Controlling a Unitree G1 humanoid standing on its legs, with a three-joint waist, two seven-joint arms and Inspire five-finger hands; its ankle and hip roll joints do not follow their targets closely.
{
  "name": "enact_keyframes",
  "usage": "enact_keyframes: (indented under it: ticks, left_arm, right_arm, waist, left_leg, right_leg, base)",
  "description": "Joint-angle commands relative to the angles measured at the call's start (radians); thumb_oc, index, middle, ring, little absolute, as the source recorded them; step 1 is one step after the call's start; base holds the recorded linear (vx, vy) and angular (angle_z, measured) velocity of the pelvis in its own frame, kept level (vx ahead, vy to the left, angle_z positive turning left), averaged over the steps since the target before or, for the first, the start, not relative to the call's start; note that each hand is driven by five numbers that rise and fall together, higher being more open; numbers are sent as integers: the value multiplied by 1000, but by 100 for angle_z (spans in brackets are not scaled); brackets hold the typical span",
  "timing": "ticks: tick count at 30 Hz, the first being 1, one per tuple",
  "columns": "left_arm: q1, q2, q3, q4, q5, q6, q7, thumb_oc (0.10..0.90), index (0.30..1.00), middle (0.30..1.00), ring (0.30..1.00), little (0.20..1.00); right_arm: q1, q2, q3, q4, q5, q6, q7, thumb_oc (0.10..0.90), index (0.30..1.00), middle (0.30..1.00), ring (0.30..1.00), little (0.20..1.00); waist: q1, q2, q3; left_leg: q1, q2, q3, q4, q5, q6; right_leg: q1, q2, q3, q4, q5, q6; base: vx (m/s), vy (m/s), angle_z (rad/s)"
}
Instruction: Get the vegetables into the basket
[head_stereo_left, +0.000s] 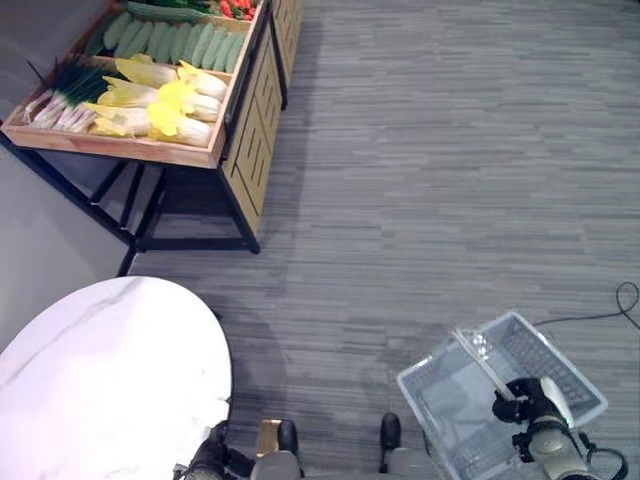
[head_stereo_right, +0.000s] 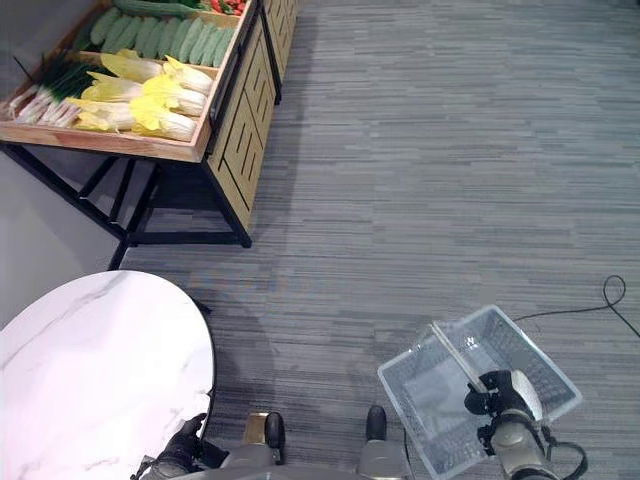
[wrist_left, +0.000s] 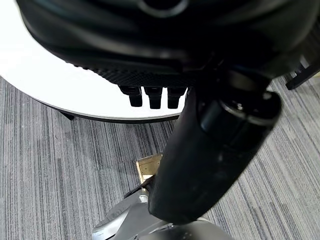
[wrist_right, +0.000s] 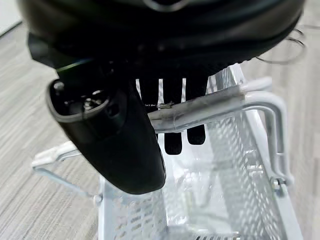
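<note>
The vegetables lie on a wooden stand (head_stereo_left: 110, 148) at the far left: yellow-leafed cabbages (head_stereo_left: 165, 100), green cucumbers (head_stereo_left: 180, 42), green onions (head_stereo_left: 65, 95) and something red (head_stereo_left: 238, 8) at the back. Low on my right hangs a clear plastic basket (head_stereo_left: 565, 355) with nothing visible inside it. My right hand (head_stereo_left: 530, 400) is shut on its metal handle (wrist_right: 215, 110), fingers curled over the bar. My left hand (head_stereo_left: 207, 457) hangs relaxed and holds nothing, close to the edge of a white round table (head_stereo_left: 100, 380).
Grey striped carpet (head_stereo_left: 420, 180) stretches between me and the stand. The stand rests on black metal legs (head_stereo_left: 150, 215) with a wooden side panel (head_stereo_left: 250, 140). The white table stands at my lower left, between me and the stand's near corner.
</note>
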Motion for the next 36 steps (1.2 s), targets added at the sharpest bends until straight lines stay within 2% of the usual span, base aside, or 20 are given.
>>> enact_keyframes:
  ticks: [1,9,18,26,31,32,34,36]
  left_arm:
    - [-35,-3,-37,92,70,-4,9,900,1000,1000,1000,1000]
    - [-17,12,-11,108,80,-4,11,900,1000,1000,1000,1000]
    - [-17,23,-11,101,92,0,19,900,1000,1000,1000,1000]
    - [-42,36,-6,77,44,-1,53,900,1000,1000,1000,1000]
    - [-32,32,33,90,-7,1,56,900,1000,1000,1000,1000]
    - [-27,29,49,93,-29,3,55,900,1000,1000,1000,1000]
    - [-20,20,51,97,-40,3,54,900,1000,1000,1000,1000]
    - [-12,11,50,104,-47,4,48,900,1000,1000,1000,1000]
  right_arm:
    - [-33,-6,-5,105,31,-30,-47,400,300,300,300,300]
    - [-4,64,14,256,14,-2,-17,400,300,300,300,300]
    - [14,117,43,254,30,-2,3,400,300,300,300,300]
    - [-4,124,72,215,42,-11,-1,400,300,300,300,300]
    - [-10,102,82,170,42,-20,-6,400,300,300,300,300]
    - [-18,86,87,144,42,-27,-9,400,300,300,300,300]
    - [-29,70,93,134,41,-27,-8,400,300,300,300,300]
    - [-48,53,91,117,49,-31,-11,400,300,300,300,300]
  waist:
    - [19,-63,-53]
    - [27,-68,-59]
    - [24,-72,-58]
    - [21,-53,-3]
    - [29,-55,18]
    - [37,-63,36]
    - [52,-63,48]
    - [76,-68,55]
  left_leg:
    - [13,-18,-46,-8,-21,-54]
    - [26,-28,-48,-8,-35,-48]
    - [31,-30,-43,-8,-41,-45]
    - [-8,3,-82,-4,-7,-55]
    - [-64,29,-113,66,10,-73]
    - [-109,20,-131,172,7,-77]
    - [-139,-20,-191,236,17,-72]
    - [-218,-95,-260,211,4,-51]
  right_leg:
    - [-20,-32,10,1,2,84]
    - [-17,-43,19,1,8,91]
    - [-14,-45,25,1,7,90]
    - [-93,-27,5,140,-64,57]
    - [-94,-4,-17,143,-86,30]
    - [-85,-2,-20,145,-93,16]
    - [-71,4,-18,138,-100,6]
    - [-51,-2,-9,123,-106,13]
  base:
    - [32,65,-3]
    - [5,31,-1]
    - [0,0,0]
    - [-26,-67,3]
    - [34,-209,26]
    - [39,-158,28]
    - [69,-138,11]
    - [200,-35,-1]
